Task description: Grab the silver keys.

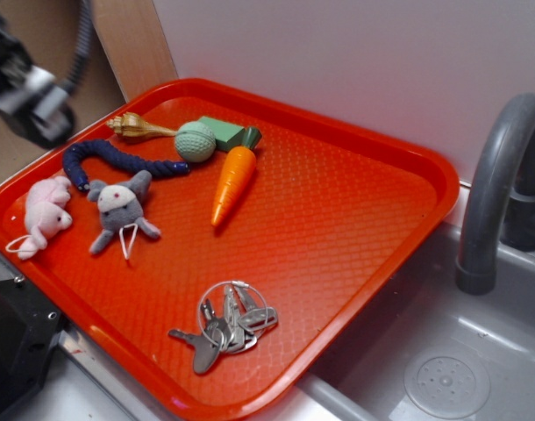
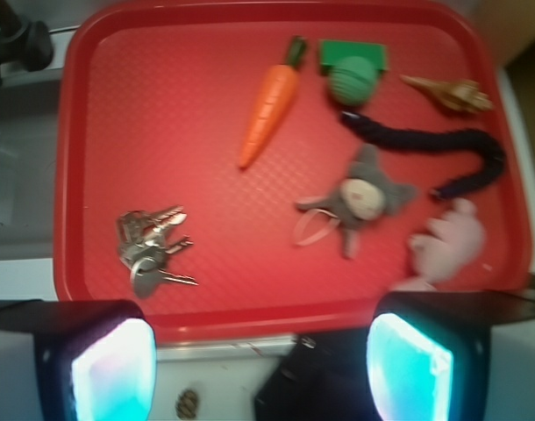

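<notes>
The silver keys (image 1: 225,323) lie flat on the red tray (image 1: 355,219) near its front edge, several keys on a thin wire ring. In the wrist view the keys (image 2: 149,247) sit at the lower left of the tray (image 2: 162,105). My gripper (image 2: 263,364) is open and empty, high above the tray's near rim, its two pale fingertips (image 2: 114,373) wide apart. In the exterior view the gripper (image 1: 31,96) is at the upper left, blurred, far from the keys.
On the tray: a toy carrot (image 1: 232,182), green ball (image 1: 195,141) on a green block, a shell (image 1: 136,128), dark blue rope (image 1: 118,160), grey plush mouse (image 1: 120,209) and pink plush (image 1: 44,213). A grey faucet (image 1: 500,184) and sink (image 1: 443,368) stand at the right.
</notes>
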`<state>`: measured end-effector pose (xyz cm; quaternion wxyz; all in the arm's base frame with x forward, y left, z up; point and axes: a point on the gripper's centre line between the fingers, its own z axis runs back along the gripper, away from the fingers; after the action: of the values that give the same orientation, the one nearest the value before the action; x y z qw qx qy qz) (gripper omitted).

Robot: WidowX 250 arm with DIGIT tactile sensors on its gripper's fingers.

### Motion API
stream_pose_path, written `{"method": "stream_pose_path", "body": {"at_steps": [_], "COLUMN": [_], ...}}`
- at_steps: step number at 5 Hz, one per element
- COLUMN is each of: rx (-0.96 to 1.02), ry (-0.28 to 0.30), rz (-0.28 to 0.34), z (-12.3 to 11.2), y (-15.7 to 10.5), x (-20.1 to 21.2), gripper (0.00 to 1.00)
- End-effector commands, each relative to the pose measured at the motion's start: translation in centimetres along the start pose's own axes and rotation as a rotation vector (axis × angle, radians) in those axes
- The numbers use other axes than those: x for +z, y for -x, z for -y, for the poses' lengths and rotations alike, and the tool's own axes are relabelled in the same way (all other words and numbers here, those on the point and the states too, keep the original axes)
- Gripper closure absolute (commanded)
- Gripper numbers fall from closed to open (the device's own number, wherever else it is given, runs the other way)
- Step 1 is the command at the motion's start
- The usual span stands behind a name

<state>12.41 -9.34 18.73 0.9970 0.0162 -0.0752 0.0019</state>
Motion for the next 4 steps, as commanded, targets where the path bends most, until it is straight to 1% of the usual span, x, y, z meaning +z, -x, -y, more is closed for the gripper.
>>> {"method": "stream_pose_path", "body": {"at_steps": [1,2,3,4], "rx": [-0.077,-0.156,-0.195,-0.228], "ry": [0.016,0.125,0.188,0.196], "rz": [-0.011,-0.063,-0.103,-0.189], "z": [2.8,2.5,2.7,3.3], "y": [-1.1,-3.9,-5.4,-6.1], "x": [-3.4,-6.3,-8.6,-11.3], "gripper": [0.0,0.0,0.0,0.0]}}
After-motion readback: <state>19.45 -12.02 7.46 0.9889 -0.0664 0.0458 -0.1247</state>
